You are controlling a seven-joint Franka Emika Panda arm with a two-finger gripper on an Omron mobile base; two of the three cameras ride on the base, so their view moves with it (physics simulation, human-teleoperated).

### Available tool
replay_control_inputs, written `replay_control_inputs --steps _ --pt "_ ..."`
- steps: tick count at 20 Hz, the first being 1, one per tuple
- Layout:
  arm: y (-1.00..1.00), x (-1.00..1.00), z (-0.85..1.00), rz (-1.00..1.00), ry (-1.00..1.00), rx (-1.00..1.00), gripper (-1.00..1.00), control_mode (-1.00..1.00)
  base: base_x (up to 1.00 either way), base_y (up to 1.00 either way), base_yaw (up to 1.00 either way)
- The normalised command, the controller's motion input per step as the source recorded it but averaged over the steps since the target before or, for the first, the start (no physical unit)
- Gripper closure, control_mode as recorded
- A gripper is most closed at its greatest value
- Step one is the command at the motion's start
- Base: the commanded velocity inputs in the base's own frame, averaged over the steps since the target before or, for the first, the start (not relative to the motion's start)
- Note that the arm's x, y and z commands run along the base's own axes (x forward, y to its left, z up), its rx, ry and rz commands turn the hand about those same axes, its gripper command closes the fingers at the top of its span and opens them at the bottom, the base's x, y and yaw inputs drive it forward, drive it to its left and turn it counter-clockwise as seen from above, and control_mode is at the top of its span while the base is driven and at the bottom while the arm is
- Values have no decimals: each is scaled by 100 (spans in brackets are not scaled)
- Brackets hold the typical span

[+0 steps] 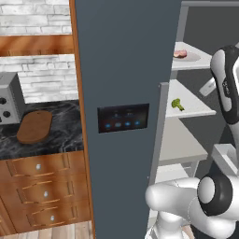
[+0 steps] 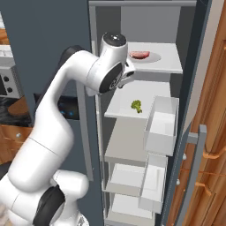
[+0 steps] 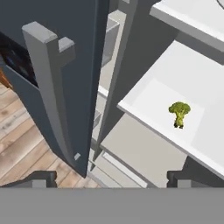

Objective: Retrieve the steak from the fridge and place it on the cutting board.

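The fridge [image 2: 145, 132] stands open, and everything here is best placed against it. The steak [image 2: 139, 55] lies on a pale plate [image 2: 152, 58] on the top shelf inside the fridge, around the middle of the shelf, so the arm will have to reach in for it. One shelf below it sits a small green broccoli floret [image 2: 136, 105], alone and well apart from the steak. The claw [image 3: 112, 178] hangs at the fridge's mouth, well above the broccoli shelf and pointed down across it; its two tips are spread wide with nothing between them. My reading is that the arm is only on its approach and must still reach in to the top shelf.

The cutting board [image 1: 34, 126] lies on the black bench [image 1: 56, 135] to the left of the fridge's left door, beside a grey microwave [image 1: 9, 105] and well away from the steak, so the carry will have to go around that door.

The left base view gives the board, the bench and the door's dark control panel [image 1: 123, 117]. The right base view shows the shelves, the door bins [image 2: 161, 126] and the arm's elbow bent at the opening. The hand view adds the door's grey handle [image 3: 48, 87] close by and the wooden floor beneath the fridge.
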Motion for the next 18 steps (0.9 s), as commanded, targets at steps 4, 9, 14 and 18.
replay_control_inputs --steps 4,9,14,18 --pt "-1 0 17 0 -25 7 -100 -100 0 0 0" --pt "0 8 41 0 -6 3 -100 -100 0 0 0" --pt "-1 24 39 0 0 0 -100 -100 0 0 0" --pt "-5 40 11 1 0 0 -100 -100 0 0 0"
